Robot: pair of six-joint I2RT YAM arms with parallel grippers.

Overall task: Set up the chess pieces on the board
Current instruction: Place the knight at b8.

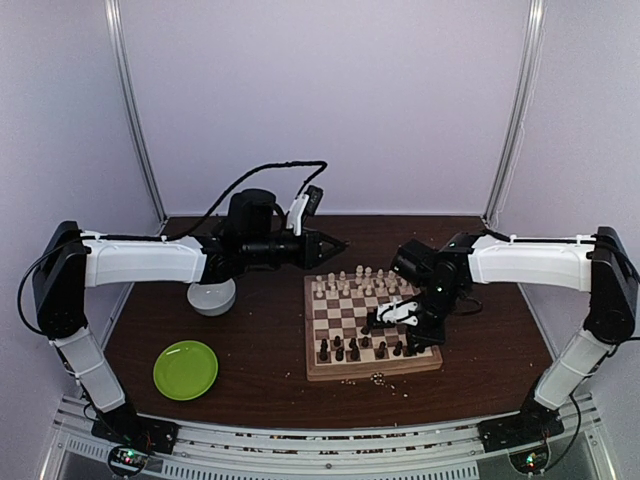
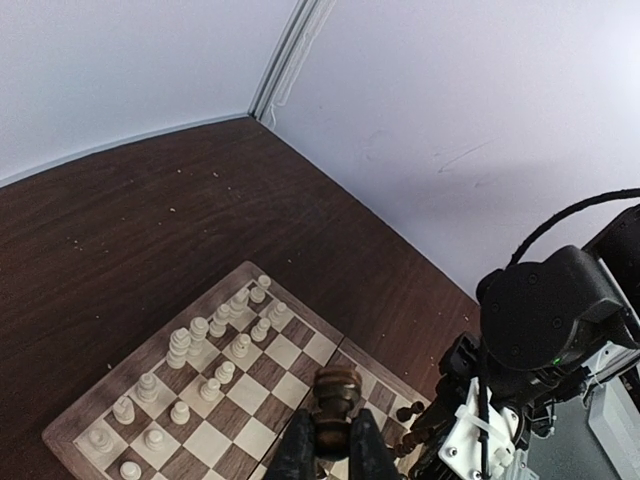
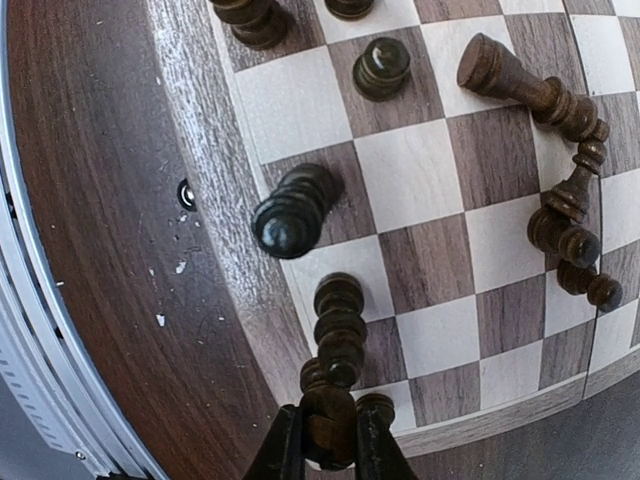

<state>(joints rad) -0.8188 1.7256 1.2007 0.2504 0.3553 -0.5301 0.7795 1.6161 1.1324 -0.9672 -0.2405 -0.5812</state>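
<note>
Left gripper [image 2: 328, 452] is pinching a dark chessman [image 2: 336, 395], long axis sticking out past the fingertips. It's hovering just off the far-left corner of the board [image 1: 372, 373], by the cream ranks [image 1: 355, 282]. Right gripper [image 3: 330, 450] is clamping another dark piece [image 3: 330, 412], low at the board's near-right corner. The dark ranks [image 1: 352, 348] are sitting along the board's near side, closer to the right arm, so the left's chessman is likely heading nearward. A toppled dark man [image 3: 525, 88] is lying on the board.

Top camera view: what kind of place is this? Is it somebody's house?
Most likely a robot lab booth, not a house. Plain pale walls box in one table. The left arm and right arm stand on a metal rail at its edge, working over the board.
</note>
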